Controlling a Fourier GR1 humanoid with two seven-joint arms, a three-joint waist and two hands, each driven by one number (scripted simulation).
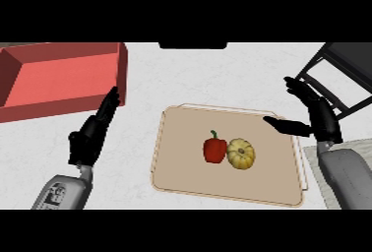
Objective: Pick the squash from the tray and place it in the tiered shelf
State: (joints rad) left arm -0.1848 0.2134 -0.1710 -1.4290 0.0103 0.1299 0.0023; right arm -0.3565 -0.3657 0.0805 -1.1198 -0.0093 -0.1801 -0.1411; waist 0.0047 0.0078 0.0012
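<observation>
Two open robot hands, left robot hand (pixel 93 132) fingers straight, right robot hand (pixel 314 114) thumb out

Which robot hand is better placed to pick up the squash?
Probably the right robot hand: it hangs open over the tray's right edge, nearer the squash and the shelf. The pepper lies on the left robot hand's side.

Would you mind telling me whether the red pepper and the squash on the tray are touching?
Touching: in the head view the red pepper and squash meet side by side with no tray surface showing between them.
</observation>
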